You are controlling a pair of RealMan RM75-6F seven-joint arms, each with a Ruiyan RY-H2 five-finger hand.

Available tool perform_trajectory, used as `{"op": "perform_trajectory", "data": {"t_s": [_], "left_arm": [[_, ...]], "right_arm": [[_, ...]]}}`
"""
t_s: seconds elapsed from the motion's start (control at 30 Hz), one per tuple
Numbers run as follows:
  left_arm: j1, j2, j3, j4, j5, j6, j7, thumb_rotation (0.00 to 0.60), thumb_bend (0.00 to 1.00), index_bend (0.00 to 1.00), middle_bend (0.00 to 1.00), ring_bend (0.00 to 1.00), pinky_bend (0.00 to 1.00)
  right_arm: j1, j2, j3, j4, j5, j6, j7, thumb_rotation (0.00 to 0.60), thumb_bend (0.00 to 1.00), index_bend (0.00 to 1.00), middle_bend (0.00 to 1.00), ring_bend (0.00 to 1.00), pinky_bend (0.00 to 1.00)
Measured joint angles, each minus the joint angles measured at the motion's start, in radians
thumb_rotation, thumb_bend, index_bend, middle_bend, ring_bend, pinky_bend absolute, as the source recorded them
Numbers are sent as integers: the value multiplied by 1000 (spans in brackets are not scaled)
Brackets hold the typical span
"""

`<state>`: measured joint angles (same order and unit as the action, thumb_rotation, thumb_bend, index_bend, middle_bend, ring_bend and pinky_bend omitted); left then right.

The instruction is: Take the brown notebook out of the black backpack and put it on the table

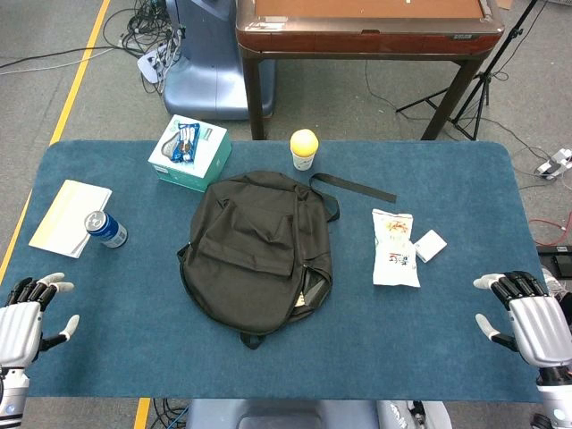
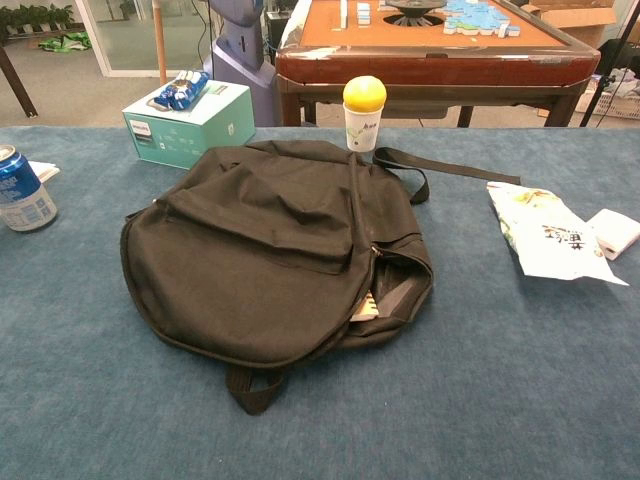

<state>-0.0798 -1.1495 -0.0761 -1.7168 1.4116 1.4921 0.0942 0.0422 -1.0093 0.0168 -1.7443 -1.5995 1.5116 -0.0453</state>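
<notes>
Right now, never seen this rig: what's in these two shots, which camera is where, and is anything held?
It is a two-armed robot at a table, each arm ending in a humanlike hand. The head view looks down from the robot's head; the chest view looks forward from lower down, close to the table.

In the head view, the left hand and right hand hover over the near corners of the blue table, fingers apart, holding nothing. The chest view shows neither hand.

In the middle lies the black backpack, its zipper partly open on the right side; something light shows in the gap, likely the notebook. Around it: a blue can, a white booklet, a teal box, a yellow-lidded cup, a white snack bag and a small white box.
</notes>
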Motion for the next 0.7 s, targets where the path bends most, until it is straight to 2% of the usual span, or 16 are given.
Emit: {"op": "perform_trajectory", "data": {"t_s": [0.4, 0.7], "left_arm": [[-37, -7, 4, 20, 41, -45, -25, 600, 250, 327, 232, 193, 85], [-163, -39, 1, 115, 130, -179, -137, 600, 250, 303, 217, 193, 84]], "right_arm": [[6, 27, 9, -25, 0, 2, -23, 600, 280, 356, 333, 243, 219], [7, 89, 45, -101, 42, 23, -67, 600, 280, 355, 332, 243, 219]]}}
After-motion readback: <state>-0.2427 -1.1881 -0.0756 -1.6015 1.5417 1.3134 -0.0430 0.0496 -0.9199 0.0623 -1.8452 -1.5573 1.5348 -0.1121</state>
